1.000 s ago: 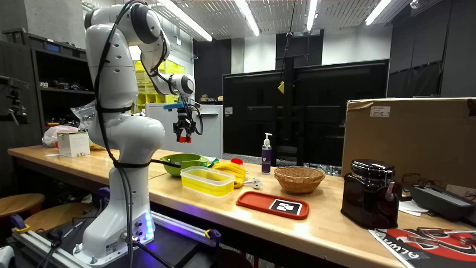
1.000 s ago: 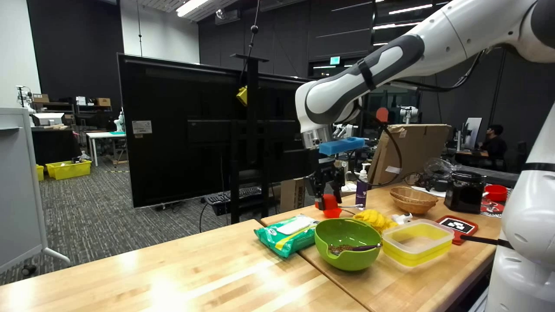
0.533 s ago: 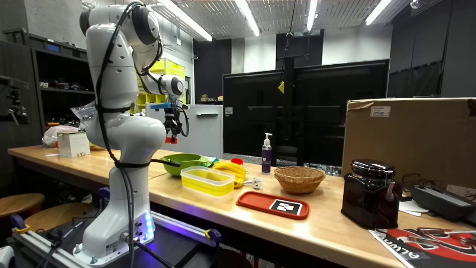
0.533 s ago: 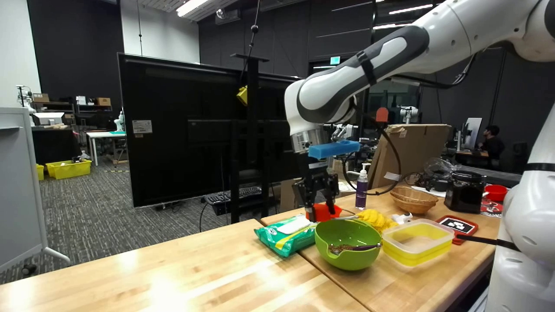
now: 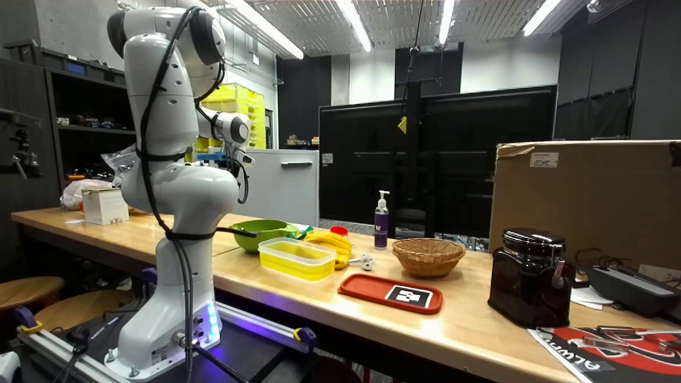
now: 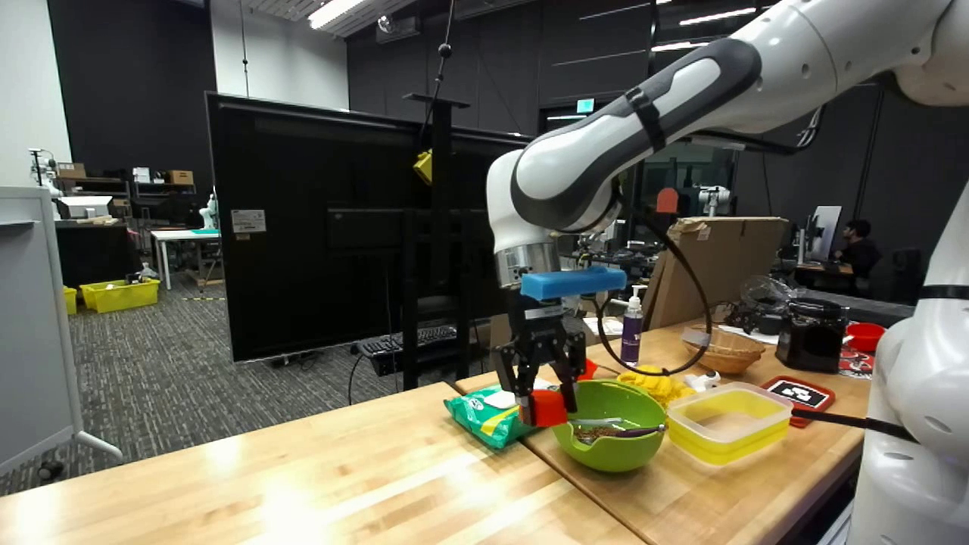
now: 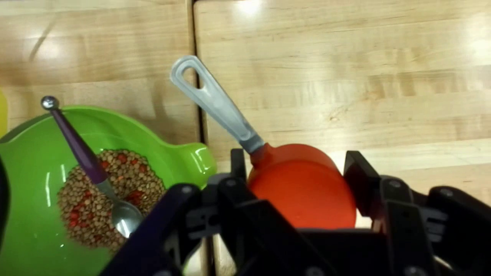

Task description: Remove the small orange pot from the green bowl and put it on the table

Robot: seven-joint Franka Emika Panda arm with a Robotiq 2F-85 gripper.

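The small orange pot [image 7: 303, 191], red-orange with a grey handle, is held between the fingers of my gripper [image 6: 548, 405]. In an exterior view the pot [image 6: 551, 409] is above the table [image 6: 303, 477], left of the green bowl [image 6: 609, 456]. Its handle points toward the bowl. In the wrist view my gripper [image 7: 299, 170] has a finger on each side of the pot, and the green bowl [image 7: 27, 184] is at the left, holding brown and red bits and a purple-handled spoon. In an exterior view the bowl [image 5: 260, 230] shows, but the pot and fingers are hidden behind the arm.
A green wipes packet [image 6: 492, 424] lies beside the bowl, behind the pot. A yellow container [image 6: 715, 446], a yellow cloth [image 6: 655, 384], a pump bottle [image 6: 632, 333] and a basket [image 6: 727, 352] stand right of it. A seam [image 7: 199, 115] runs across the tabletop.
My gripper has moved with the pot, left and lower in an exterior view, from behind the bowl to its left side. The gripper stays shut on the pot. The bowl has not moved.
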